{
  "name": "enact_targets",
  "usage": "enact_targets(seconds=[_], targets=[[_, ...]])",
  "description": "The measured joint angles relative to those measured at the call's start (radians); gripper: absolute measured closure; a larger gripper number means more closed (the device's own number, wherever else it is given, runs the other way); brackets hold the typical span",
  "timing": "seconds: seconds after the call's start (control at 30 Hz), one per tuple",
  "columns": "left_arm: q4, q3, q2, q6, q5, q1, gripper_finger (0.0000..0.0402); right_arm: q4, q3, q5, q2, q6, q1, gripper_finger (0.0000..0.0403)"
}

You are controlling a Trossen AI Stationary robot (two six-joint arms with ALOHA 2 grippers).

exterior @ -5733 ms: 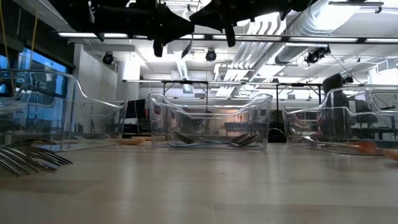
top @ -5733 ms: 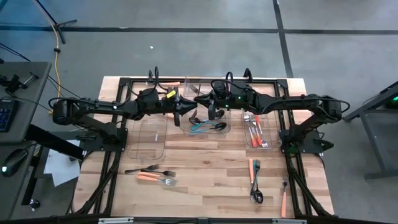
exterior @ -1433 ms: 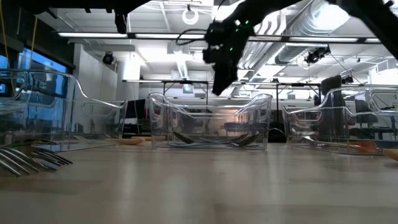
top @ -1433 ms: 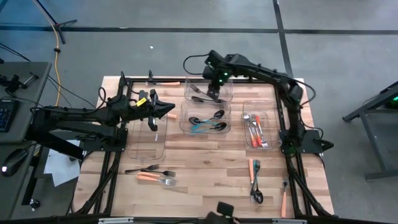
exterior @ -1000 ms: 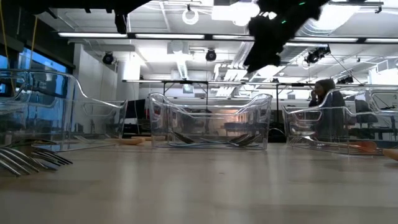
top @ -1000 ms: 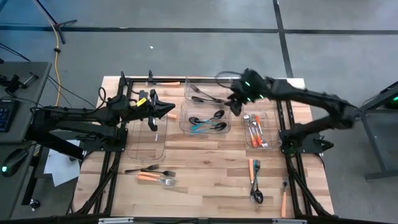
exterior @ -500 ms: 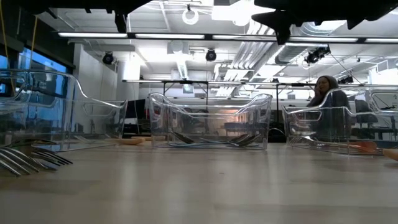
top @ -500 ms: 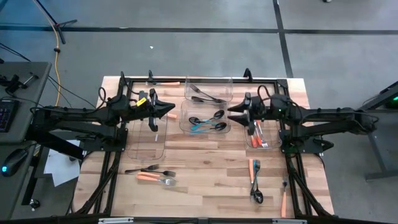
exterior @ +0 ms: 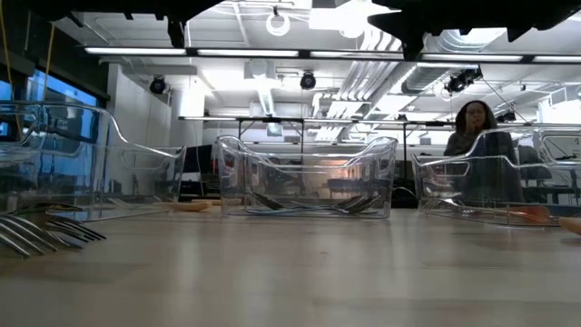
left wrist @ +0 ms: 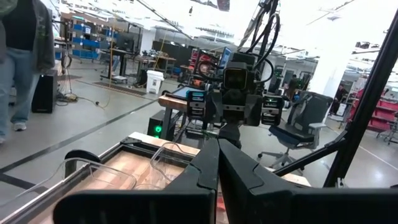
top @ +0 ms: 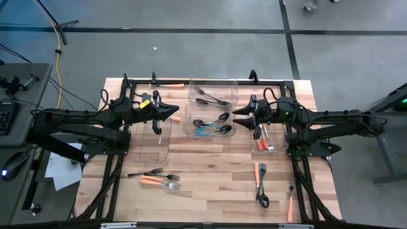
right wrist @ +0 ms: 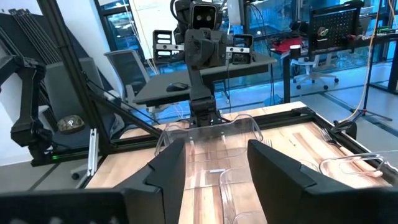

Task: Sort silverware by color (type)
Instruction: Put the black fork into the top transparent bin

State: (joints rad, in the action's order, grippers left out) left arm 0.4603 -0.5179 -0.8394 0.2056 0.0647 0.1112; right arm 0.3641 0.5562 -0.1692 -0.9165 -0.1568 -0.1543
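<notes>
- Overhead, the right gripper (top: 238, 116) hovers open and empty between the middle bin (top: 188, 130) and right bin (top: 251, 147); the left gripper (top: 175, 113) is shut, waiting.
- Low down, loose silverware (exterior: 41, 232) lies unsorted on the table (exterior: 290, 272).
- Wrist views confirm both; next, probably, a reach for a stray piece.

This is a robotics lab in an open industrial hall. Bare ducts (exterior: 508, 36) and strip lights run across the upper part of the low view. Grey concrete floor (top: 191, 51) surrounds the wooden table (top: 210, 184). Office chairs (right wrist: 311, 59), workbenches (right wrist: 211, 71) and a person (exterior: 477, 127) at the right sit beyond.
</notes>
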Motion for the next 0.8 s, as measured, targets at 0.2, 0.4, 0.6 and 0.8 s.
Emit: enact_targets(seconds=[0.2,0.4,0.6,0.8], targets=[[0.0,0.0,0.0,-0.001,0.0,0.0,0.0401,0.0,0.0,0.0,0.0,-0.026,0.0,0.0256],[0.0,0.0,0.0,-0.001,0.004,0.0,0.0401,0.0,0.001,0.0,0.0,-0.026,0.0,0.0258],[0.0,0.0,0.0,-0.001,0.005,0.0,0.0401,-0.003,0.001,0.01,0.0,-0.177,0.0,0.0258],[0.0,0.0,0.0,-0.001,0.011,0.0,0.0401,-0.047,0.002,-0.02,0.0,-0.504,0.061,0.0258]])
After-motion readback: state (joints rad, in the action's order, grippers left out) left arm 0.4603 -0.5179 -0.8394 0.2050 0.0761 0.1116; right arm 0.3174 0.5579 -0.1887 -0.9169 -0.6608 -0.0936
